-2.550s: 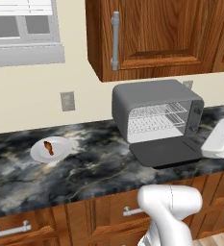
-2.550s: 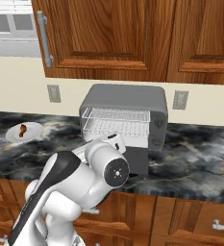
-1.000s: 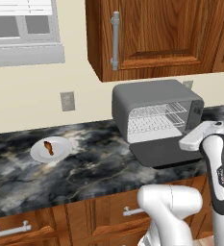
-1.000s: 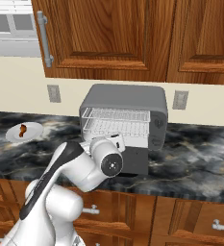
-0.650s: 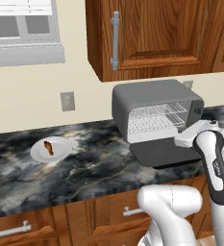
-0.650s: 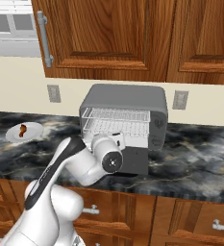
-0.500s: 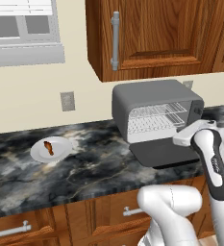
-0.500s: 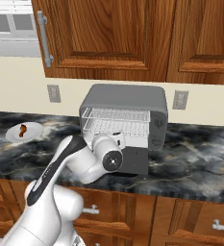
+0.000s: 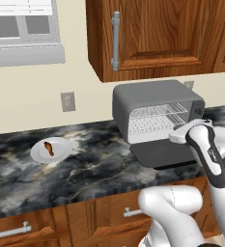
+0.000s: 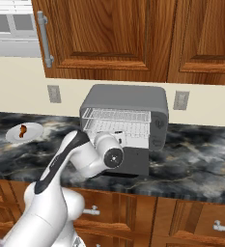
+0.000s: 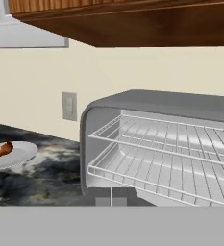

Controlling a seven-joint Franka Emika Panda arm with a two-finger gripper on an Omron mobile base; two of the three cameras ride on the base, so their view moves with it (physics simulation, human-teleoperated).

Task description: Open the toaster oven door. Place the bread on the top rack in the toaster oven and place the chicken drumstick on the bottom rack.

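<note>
Nearest: white jointed robot arm [image 10: 61, 169], rising over the brown wooden lower cabinets [image 9: 51, 219] with silver bar pulls. Its two-finger gripper [image 11: 111, 202] sits low at the oven mouth, fingers pressed together with nothing between them.

Next: dark grey flat rectangular toaster oven door [image 9: 163, 153], matte, lying fully open and level on the black-and-grey veined marble countertop [image 9: 85, 169], hinged edge at the oven's foot. Open counter lies to its left, between it and the plate.

Grey boxy toaster oven [image 10: 126, 103], rounded corners, smooth shell, pale interior, cavity facing forward and unobstructed. Control strip on its right side [image 10: 157, 130]; no lettering can be read. Thin silver wire grid top rack [image 11: 171, 137] and identical bottom rack [image 11: 152, 175] sit level, one above the other, both bare.

Left along the counter, well apart from the oven: round white plate [image 9: 51, 150] carrying the small reddish-brown elongated chicken drumstick [image 9: 49, 147], lying flat at its centre.

Farthest: cream wall with a grey outlet plate [image 9: 67, 102], reddish wooden upper cabinets [image 9: 157, 34] with a vertical silver handle, overhanging the oven, and a white window frame [image 9: 22, 48].
</note>
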